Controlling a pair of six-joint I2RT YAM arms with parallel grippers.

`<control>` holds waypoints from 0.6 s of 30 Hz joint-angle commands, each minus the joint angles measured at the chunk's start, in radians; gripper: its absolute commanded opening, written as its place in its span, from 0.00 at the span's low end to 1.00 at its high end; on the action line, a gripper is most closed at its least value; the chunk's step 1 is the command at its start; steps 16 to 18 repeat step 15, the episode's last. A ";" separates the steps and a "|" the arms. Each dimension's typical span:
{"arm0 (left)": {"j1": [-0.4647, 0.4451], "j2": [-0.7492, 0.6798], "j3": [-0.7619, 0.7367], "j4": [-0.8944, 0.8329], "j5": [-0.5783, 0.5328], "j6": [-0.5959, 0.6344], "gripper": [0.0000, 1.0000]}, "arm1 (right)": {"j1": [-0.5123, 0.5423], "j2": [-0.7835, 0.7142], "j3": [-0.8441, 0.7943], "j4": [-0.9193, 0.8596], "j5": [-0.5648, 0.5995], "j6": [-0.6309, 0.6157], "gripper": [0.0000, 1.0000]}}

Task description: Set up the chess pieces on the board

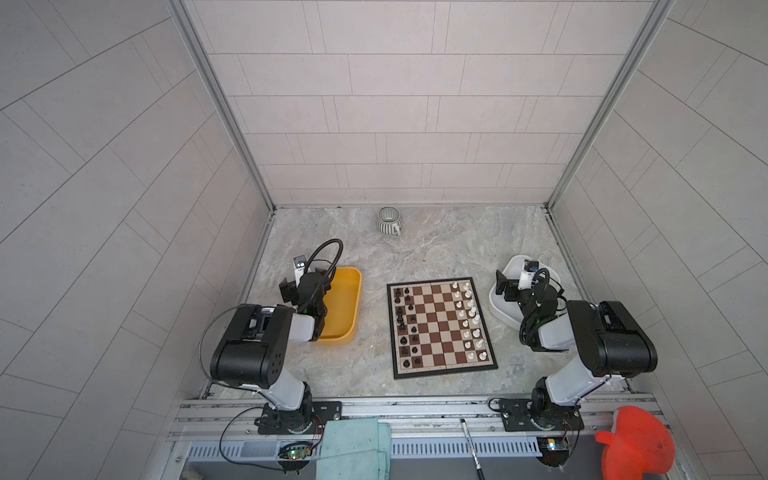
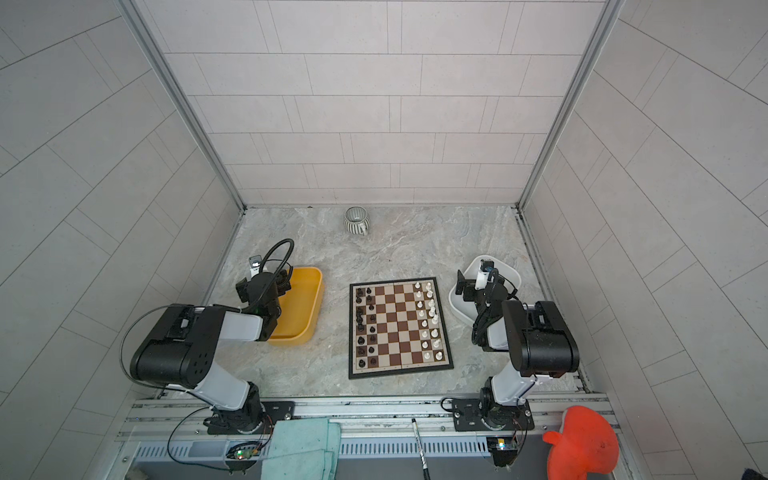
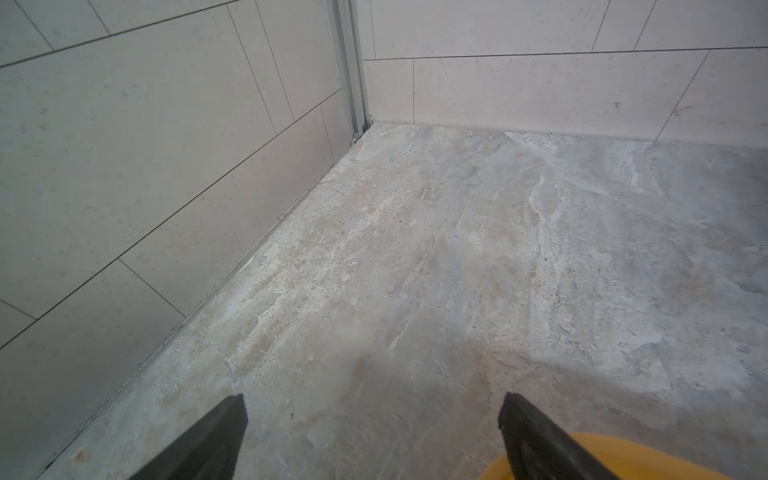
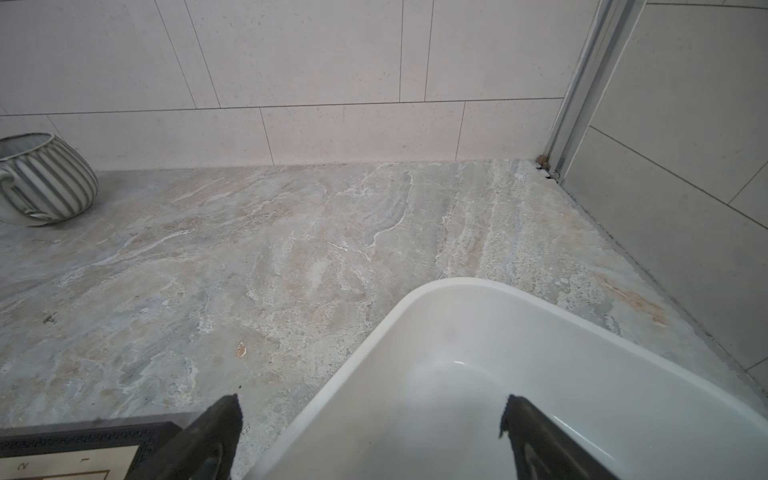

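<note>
The board (image 1: 436, 328) (image 2: 395, 328) lies flat at the table's middle in both top views. Black chess pieces (image 1: 405, 320) (image 2: 365, 322) fill its two left columns, and white chess pieces (image 1: 471, 320) (image 2: 430, 322) stand along its two right columns. My left gripper (image 1: 305, 284) (image 3: 372, 409) hovers open over the far left rim of the yellow tray (image 1: 345, 307) (image 3: 602, 455), with nothing between its fingers. My right gripper (image 1: 525, 286) (image 4: 372, 409) hangs open and empty over the white tray (image 1: 513, 266) (image 4: 457, 316). A board corner (image 4: 83, 440) shows in the right wrist view.
A striped mug (image 1: 388, 220) (image 4: 41, 178) stands at the back by the wall. Tiled walls close in the left, right and back. On the front rail lie a teal cloth (image 1: 353, 449), a pen (image 1: 469, 444) and an orange-red object (image 1: 631, 444).
</note>
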 commanded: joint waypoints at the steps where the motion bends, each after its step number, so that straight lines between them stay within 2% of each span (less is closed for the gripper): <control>1: -0.001 0.007 0.000 0.050 0.013 0.025 1.00 | 0.005 -0.007 0.032 -0.049 -0.032 -0.029 0.99; 3: -0.044 0.014 -0.003 0.080 -0.046 0.058 1.00 | 0.005 -0.002 0.045 -0.062 -0.046 -0.031 0.99; 5: -0.048 0.021 -0.011 0.101 -0.049 0.068 1.00 | 0.005 -0.008 0.034 -0.054 -0.035 -0.034 0.99; 10: -0.045 0.027 0.014 0.057 -0.032 0.058 1.00 | 0.005 -0.001 -0.003 0.018 0.024 -0.011 0.99; 13: -0.013 0.020 0.026 0.009 0.025 0.033 1.00 | 0.005 -0.003 0.004 0.007 0.023 -0.011 0.99; 15: -0.031 0.014 -0.006 0.075 0.018 0.061 1.00 | 0.005 -0.001 0.000 0.015 0.023 -0.010 0.99; 18: -0.031 0.014 -0.006 0.075 0.018 0.061 1.00 | 0.005 -0.001 0.000 0.015 0.023 -0.010 0.99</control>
